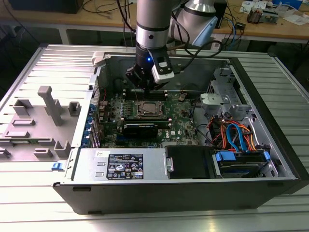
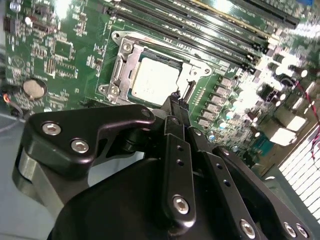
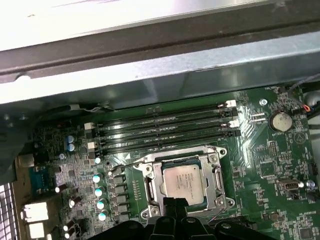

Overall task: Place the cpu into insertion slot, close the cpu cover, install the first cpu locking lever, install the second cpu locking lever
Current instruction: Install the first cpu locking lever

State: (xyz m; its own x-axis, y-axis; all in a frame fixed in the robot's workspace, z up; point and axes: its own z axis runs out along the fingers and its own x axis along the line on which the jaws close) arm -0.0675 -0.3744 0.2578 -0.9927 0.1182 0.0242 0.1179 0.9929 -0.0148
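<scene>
Your rig stands on a ribbed, silver-grey metal worktop [image 1: 29,67]. A wooden worktop [image 1: 289,33] strewn with cables and small gear runs along the back of the room.

At the exterior view's left, a grey plastic fixture [image 1: 46,116] of posts and pockets lies on the ribs. Just beside it is the open computer case [image 1: 193,195], lying on its side with the green motherboard [image 1: 186,116] facing up. Along the case's near wall you see the silver power supply [image 1: 91,166] with a white printed label [image 1: 125,170] (its print is too small to make out).

Near the middle of the board, the cpu [image 3: 184,182] sits in the insertion slot [image 3: 175,159]. It lies flat with its silver-grey metal top up. It is square, so it has no long axis, and its edges run parallel to the long memory slots [image 3: 160,132] just beside the socket. The faint print on its lid cannot be read. The cpu cover [image 3: 156,187] lies flat around it, and the chip shows through the central cut-out.

Your gripper [image 2: 175,102] hangs over the socket, pointing down at it. Its jaws are together, with nothing seen between them. You cannot tell from these views whether the tips touch the cover.

At the exterior view's right, blue and orange cables [image 1: 236,131] run beside the grey metal drive cage [image 1: 217,84].
</scene>
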